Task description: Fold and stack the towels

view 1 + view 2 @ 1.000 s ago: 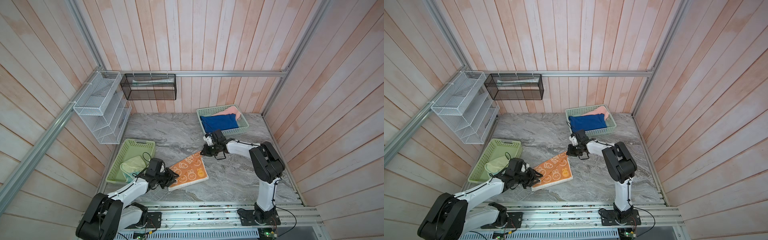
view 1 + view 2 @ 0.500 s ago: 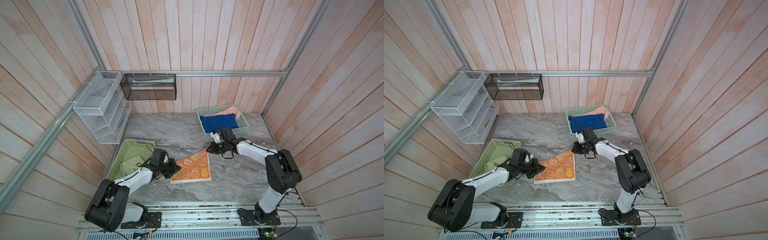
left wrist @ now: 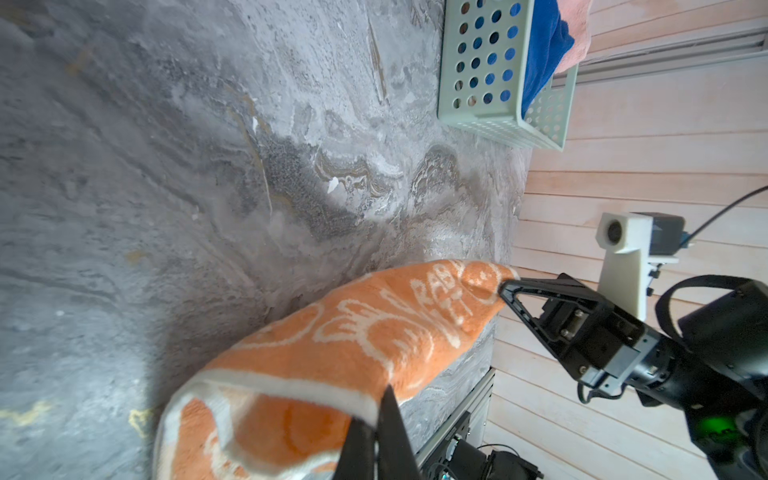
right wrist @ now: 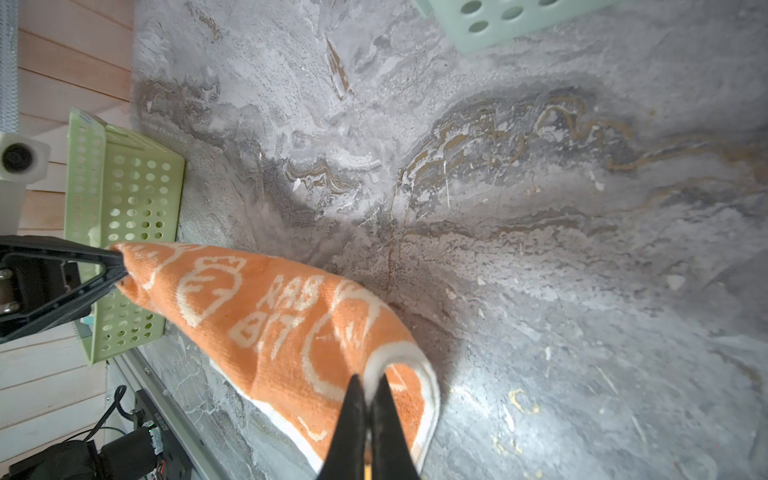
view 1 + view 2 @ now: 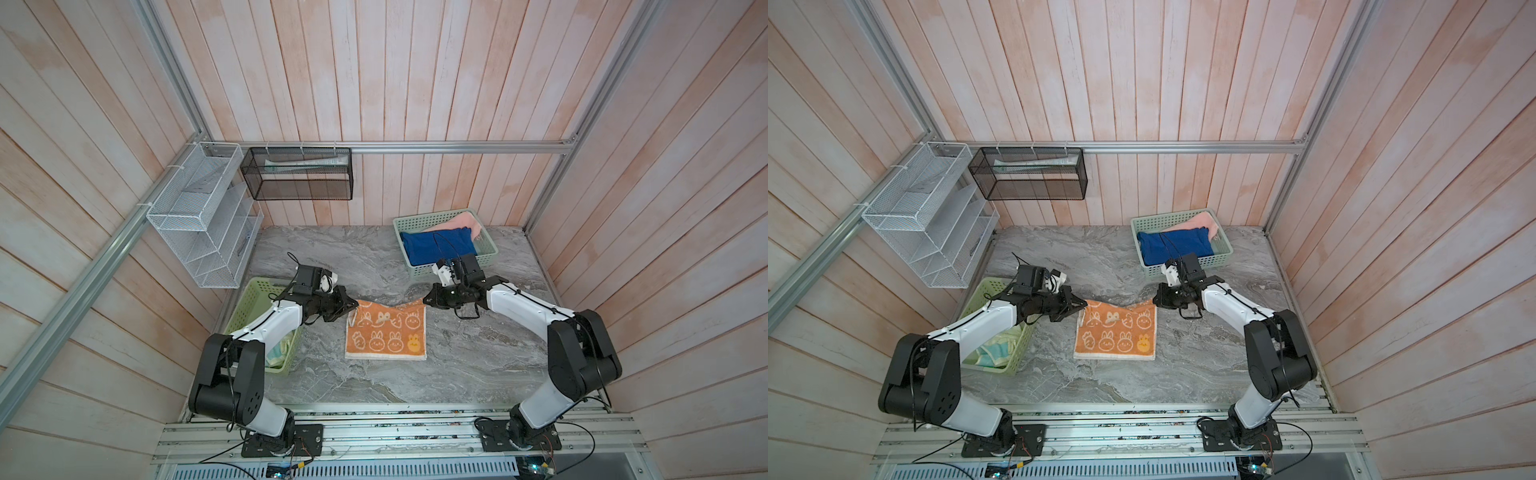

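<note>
Pinching the 2 far corners of the orange towel (image 5: pixel 386 332), the left gripper (image 5: pixel 353 305) and the right gripper (image 5: pixel 426 300) are each clamped tight on cloth. Both wrist views show the hem squeezed at the tips. The towel lies in the middle of the table (image 5: pixel 457 374), its near edge flat on the marble and its far edge raised a little, sagging between the 2 grips. A blue towel (image 5: pixel 436 249) and a pink towel (image 5: pixel 461 220) sit in the far basket (image 5: pixel 486 253). A teal towel (image 5: pixel 994 353) lies in the near basket (image 5: pixel 253 291) beside the left arm.

The step in hand looks like folding the towel in 2, far edge over to near edge. To do it well, lift both corners to the same height, just enough for the raised part to clear the cloth under it, and draw them slightly apart so the sag goes out. Then carry the 2 corners toward the near edge at the same pace, so the crease runs straight across the bunnies. Only its own weight holds the near part down, so a low, dragging path could pull it along. Set each corner on its matching near corner before letting go. Watch the left corner, where the hem looks curled.
</note>
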You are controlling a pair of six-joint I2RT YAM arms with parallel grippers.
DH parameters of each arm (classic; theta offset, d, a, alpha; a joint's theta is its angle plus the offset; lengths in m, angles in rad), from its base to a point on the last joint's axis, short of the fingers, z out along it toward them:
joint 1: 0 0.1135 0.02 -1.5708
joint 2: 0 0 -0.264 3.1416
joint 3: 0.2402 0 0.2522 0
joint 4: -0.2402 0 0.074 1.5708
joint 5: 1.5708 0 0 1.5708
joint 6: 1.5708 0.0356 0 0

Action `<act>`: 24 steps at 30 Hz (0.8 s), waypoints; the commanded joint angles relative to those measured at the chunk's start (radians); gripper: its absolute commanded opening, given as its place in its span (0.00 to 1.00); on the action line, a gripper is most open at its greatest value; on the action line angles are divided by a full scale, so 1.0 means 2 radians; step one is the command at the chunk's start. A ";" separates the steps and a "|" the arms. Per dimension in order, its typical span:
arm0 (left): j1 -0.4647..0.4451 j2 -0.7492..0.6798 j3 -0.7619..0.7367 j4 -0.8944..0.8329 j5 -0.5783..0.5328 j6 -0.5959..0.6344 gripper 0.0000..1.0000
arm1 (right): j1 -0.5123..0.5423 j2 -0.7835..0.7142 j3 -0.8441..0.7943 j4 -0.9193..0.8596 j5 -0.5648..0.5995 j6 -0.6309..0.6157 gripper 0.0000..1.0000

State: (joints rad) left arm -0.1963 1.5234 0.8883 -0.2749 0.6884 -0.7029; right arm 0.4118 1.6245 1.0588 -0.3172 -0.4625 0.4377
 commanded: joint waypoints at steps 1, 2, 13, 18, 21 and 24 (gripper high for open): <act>0.011 -0.006 0.000 -0.024 0.028 0.054 0.00 | 0.010 -0.024 -0.021 -0.005 0.000 0.020 0.00; 0.015 -0.011 -0.004 -0.025 0.031 0.058 0.00 | 0.016 -0.029 -0.029 -0.004 0.001 0.025 0.00; 0.023 -0.058 -0.081 -0.032 0.033 0.085 0.00 | 0.080 -0.057 -0.146 0.077 0.000 0.113 0.00; 0.030 -0.052 -0.062 -0.046 0.033 0.109 0.00 | 0.082 -0.049 -0.134 0.069 0.004 0.110 0.00; 0.035 -0.046 -0.048 -0.073 0.037 0.126 0.00 | 0.083 -0.049 -0.126 0.053 0.004 0.106 0.00; 0.036 -0.054 -0.055 -0.096 0.030 0.126 0.00 | 0.088 -0.059 -0.140 0.050 0.000 0.111 0.00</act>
State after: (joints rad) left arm -0.1295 1.4212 0.7650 -0.3992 0.7441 -0.4915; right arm 0.5766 1.5242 0.7807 -0.2020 -0.4625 0.6479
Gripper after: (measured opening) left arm 0.046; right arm 0.051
